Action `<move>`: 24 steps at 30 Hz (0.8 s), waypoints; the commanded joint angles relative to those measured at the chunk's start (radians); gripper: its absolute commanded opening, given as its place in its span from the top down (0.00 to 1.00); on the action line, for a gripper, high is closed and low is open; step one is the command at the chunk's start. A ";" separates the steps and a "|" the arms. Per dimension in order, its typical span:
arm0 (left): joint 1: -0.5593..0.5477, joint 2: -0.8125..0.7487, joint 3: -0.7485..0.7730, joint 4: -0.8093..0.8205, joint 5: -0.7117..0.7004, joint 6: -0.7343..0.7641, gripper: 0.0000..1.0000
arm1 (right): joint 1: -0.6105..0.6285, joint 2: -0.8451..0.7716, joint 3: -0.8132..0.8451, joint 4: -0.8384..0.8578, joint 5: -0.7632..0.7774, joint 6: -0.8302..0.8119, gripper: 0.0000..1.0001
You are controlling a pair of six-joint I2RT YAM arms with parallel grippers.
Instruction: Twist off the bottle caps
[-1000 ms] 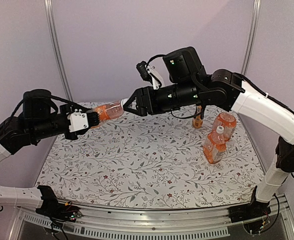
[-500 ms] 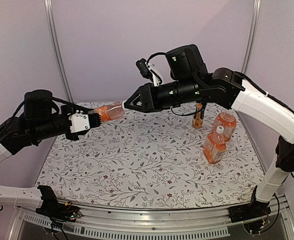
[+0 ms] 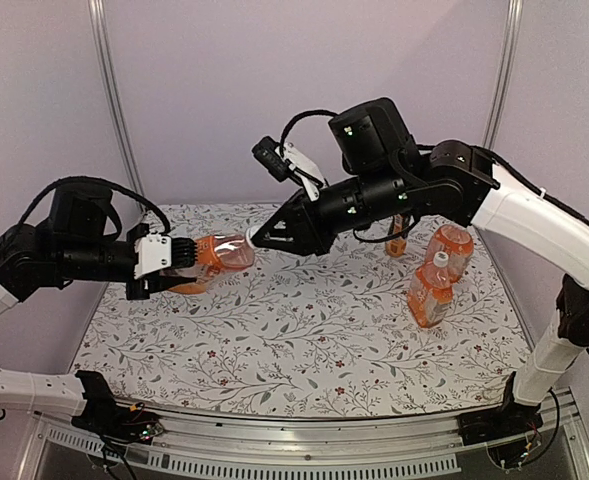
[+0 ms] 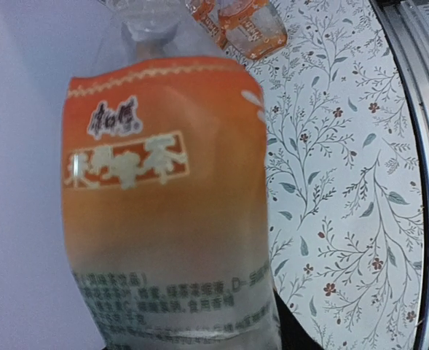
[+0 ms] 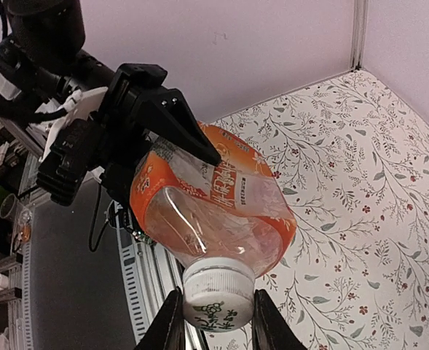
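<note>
My left gripper [image 3: 187, 262] is shut on the body of a squat clear bottle [image 3: 214, 252] with an orange label and holds it on its side above the table's left part. The bottle fills the left wrist view [image 4: 163, 189] and hides the jaws there. My right gripper [image 3: 256, 238] is shut on its white cap [image 5: 218, 295]; the fingers [image 5: 172, 324] press both sides of the cap. The bottle's body [image 5: 214, 197] runs back to the left gripper [image 5: 156, 135]. Two squat bottles [image 3: 452, 246], [image 3: 431, 292] and a slim bottle [image 3: 399, 236] stand at the right.
The table [image 3: 304, 330] has a floral cloth. Lilac walls with metal posts close in the back and sides. A metal rail [image 3: 324, 440] runs along the near edge. The standing bottles also show at the top of the left wrist view [image 4: 250, 22].
Both arms have come lower and a little nearer with the bottle between them. The right wrist has turned on the cap; its camera mount has swung to the left.
</note>
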 commanded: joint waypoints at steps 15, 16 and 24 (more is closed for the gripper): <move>-0.009 0.028 0.060 -0.070 0.321 -0.096 0.67 | 0.167 -0.135 -0.108 -0.118 0.203 -0.989 1.00; -0.009 0.027 0.054 -0.063 0.319 -0.096 0.67 | 0.166 -0.140 -0.116 -0.100 0.205 -0.984 1.00; -0.010 0.006 0.014 -0.002 0.220 -0.087 0.69 | 0.167 -0.206 -0.187 0.093 0.321 -0.675 0.02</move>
